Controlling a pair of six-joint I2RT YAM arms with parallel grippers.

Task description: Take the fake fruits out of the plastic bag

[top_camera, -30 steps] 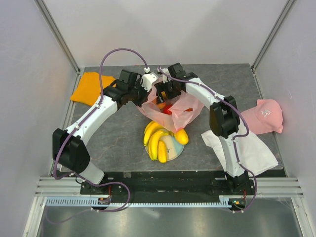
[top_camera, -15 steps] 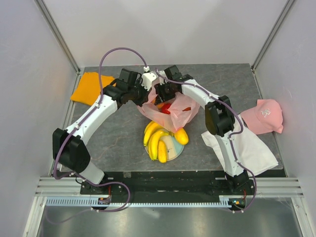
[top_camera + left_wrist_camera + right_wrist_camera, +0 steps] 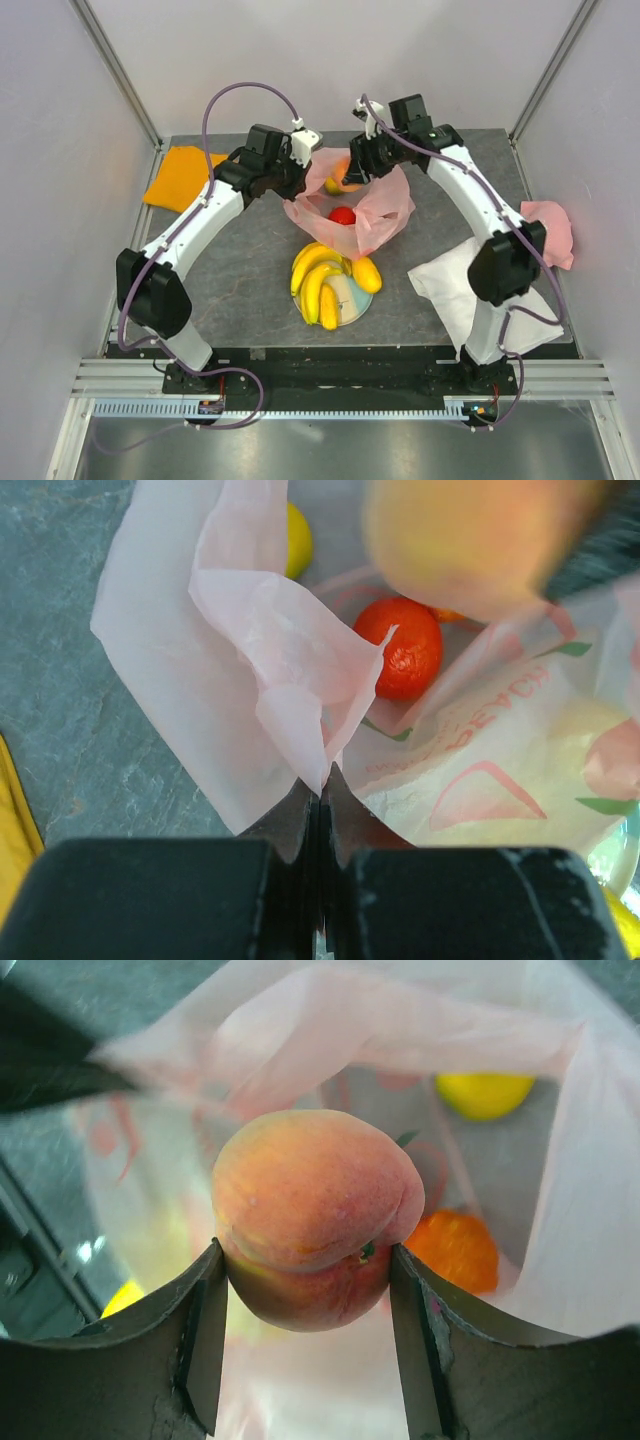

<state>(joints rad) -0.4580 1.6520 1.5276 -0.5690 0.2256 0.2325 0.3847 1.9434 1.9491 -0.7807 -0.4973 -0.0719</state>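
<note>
Peach fruit (image 3: 315,1215), clamped in right gripper (image 3: 308,1252), has risen above pink bag (image 3: 200,680) that left gripper (image 3: 320,780) pinches.

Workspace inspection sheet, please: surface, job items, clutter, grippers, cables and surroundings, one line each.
Surface: dark stone-look table.
Job's things: plastic bag open, orange-red fruit and yellow fruit inside; peach held above it; banana bunch and a yellow piece on a plate.
Clutter: orange cloth far left; white cloth and pink cap at right.
Grippers: left gripper shut on the bag's edge; right gripper shut on the peach.
Cables: purple cables loop along both arms; no snag seen.
Surroundings: pale walls, metal frame; nothing else seen.
</note>
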